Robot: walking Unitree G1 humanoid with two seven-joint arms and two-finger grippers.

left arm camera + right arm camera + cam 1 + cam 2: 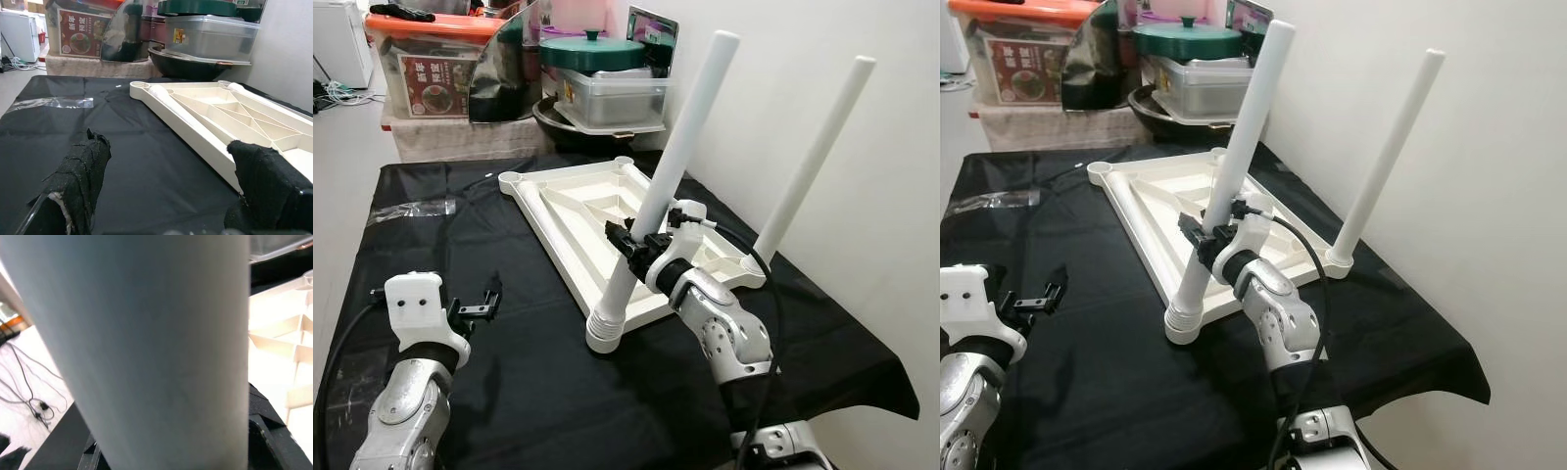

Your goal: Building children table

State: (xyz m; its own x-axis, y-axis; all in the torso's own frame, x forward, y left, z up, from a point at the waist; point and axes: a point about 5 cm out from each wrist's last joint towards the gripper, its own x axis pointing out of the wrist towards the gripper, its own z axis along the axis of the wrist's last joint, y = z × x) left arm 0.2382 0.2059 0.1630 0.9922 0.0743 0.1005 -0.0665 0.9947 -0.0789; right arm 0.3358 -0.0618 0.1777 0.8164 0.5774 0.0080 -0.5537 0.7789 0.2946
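Note:
A white children's tabletop [570,217] lies upside down on the black-covered table [538,382]. One white leg [816,155] stands in its near right corner socket. A second white leg [677,155] stands tilted in the near left corner socket [604,334], and my right gripper [644,244] is shut on its lower part; in the right wrist view this leg [146,347] fills the frame up close. My left gripper [478,304] hovers open over the cloth to the left of the tabletop, its black fingers [80,181] apart with nothing between them.
A clear plastic wrapper [411,209] lies on the cloth at the far left. Behind the table stand an orange-lidded box [431,59], a green-lidded pot [592,51] and a plastic container [612,98]. A white wall [862,196] runs close along the right edge.

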